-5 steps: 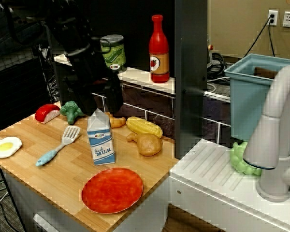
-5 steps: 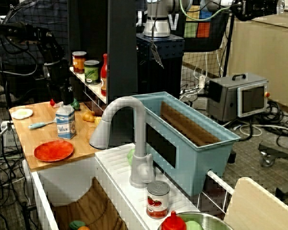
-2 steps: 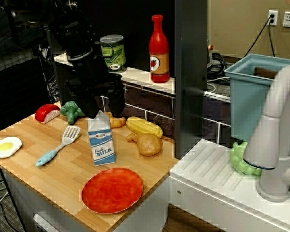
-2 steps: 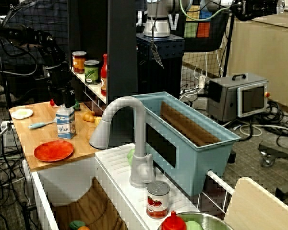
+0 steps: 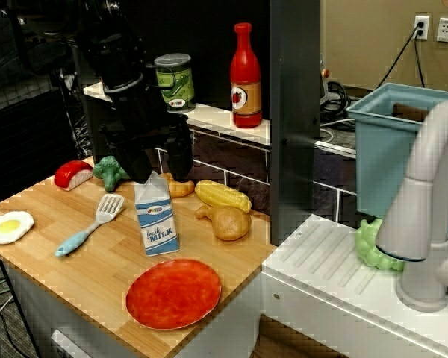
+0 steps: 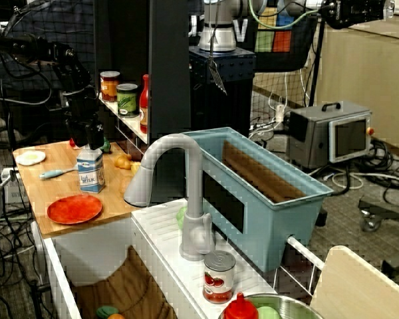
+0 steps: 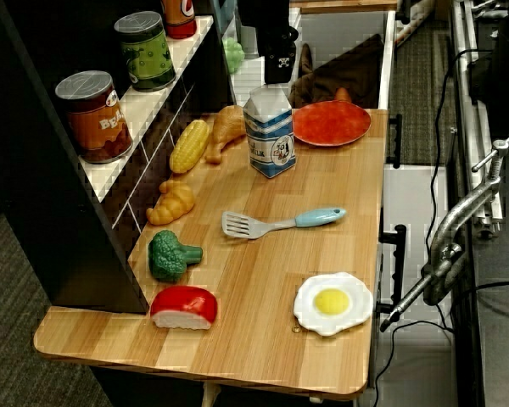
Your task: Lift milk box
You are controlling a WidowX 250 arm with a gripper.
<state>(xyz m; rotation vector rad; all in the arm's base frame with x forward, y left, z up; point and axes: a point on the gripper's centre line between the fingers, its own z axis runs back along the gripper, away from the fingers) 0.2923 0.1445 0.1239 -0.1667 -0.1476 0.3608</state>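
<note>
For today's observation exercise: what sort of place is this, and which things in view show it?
Most likely a toy kitchen set up in a robotics lab: plastic food such as a fried egg and milk box, a toy faucet, and lab gear beyond.

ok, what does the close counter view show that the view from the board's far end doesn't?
Only the close counter view: the faucet and the blue bin.
Only the view from the board's far end: the orange beans can on the shelf and the metal clamp beside the board.
Both: the milk box upright on the board, the red plate, spatula, fried egg, green can, and the gripper at the carton's top. Neither settles whether it is gripping.
</note>
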